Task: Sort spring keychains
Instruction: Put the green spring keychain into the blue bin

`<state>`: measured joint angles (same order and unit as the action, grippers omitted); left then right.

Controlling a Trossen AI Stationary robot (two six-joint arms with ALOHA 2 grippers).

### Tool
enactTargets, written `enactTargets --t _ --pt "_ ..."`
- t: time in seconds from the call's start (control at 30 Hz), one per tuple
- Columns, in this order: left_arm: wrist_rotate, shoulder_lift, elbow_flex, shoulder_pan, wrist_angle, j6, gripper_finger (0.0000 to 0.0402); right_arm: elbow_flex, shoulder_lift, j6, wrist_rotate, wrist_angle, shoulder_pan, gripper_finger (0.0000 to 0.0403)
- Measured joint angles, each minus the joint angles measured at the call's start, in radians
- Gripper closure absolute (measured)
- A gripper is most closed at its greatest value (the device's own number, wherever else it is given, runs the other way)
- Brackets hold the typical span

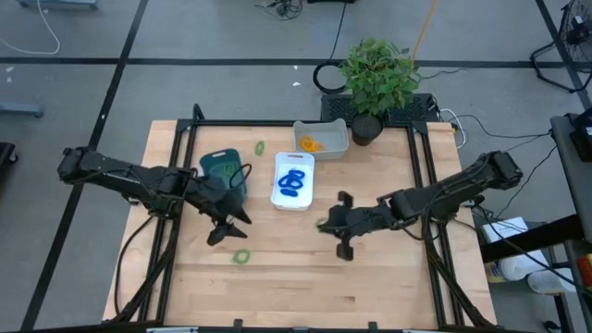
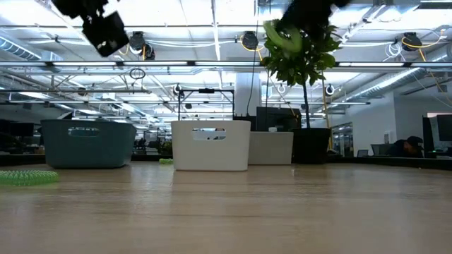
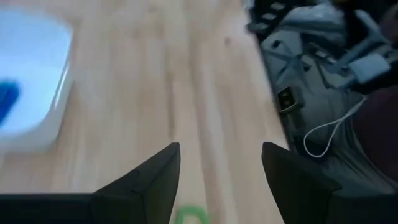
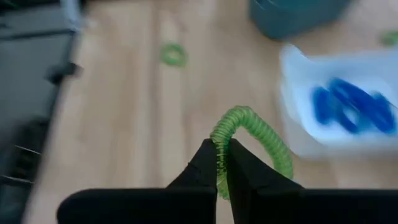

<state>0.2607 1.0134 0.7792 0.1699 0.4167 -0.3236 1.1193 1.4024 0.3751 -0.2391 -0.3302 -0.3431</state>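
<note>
Nearest the front edge of the counter (image 1: 305, 287), one green spring keychain (image 1: 241, 256) lies loose on the wood, just ahead of the left pincer (image 1: 228, 227), which hovers above it with fingers spread wide and nothing between them; the left wrist view shows that same green loop (image 3: 188, 216) just below the gap. The right pincer (image 1: 331, 224) is mid-counter, lifted, clamped tight on a second green keychain (image 4: 249, 140); the coil arcs up out of the fingertips and hangs free on one side. Behind them: teal tray (image 1: 222, 168), then white tray (image 1: 294, 180) with the blue keychains (image 1: 292, 182), then a pale tray (image 1: 323, 138) at the back holding the orange-yellow ones (image 1: 309, 143). Another green loop (image 1: 260, 147) sits on the counter between the teal and pale trays. Potted plant (image 1: 377, 79) at the far edge. My read: step in hand is carrying the held green coil to the teal tray, presumably the green bin, though I can't see inside it. To do it well: keep height over the white tray's rim so the dangling end doesn't snag or drag blue ones out, centre over the teal tray before opening, and watch clearance, since the left arm is moving, reaching over that tray's edge. The left pincer could then drop straight onto the loose loop.
</note>
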Motion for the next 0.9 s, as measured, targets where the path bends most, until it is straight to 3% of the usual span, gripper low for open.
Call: enactTargets --t 0.13,0.4,0.63,0.9 --pt "-0.045 0.0 0.0 0.054 -0.112 0.113 0.0167 0.068 0.063 -0.026 0.114 0.087 0.001 0.0403" --pt "-0.301 0.0 0.0 0.167 -0.256 0.409 0.0167 0.154 0.161 0.005 0.308 0.231 0.008 0.0403" --pt "-0.432 0.001 0.0 0.234 -0.345 0.595 0.0165 0.19 0.207 0.005 0.351 0.308 0.04 0.0402" --pt "-0.546 0.026 0.0 0.281 -0.379 0.689 0.0175 0.252 0.27 0.0 0.4 0.307 0.092 0.0402"
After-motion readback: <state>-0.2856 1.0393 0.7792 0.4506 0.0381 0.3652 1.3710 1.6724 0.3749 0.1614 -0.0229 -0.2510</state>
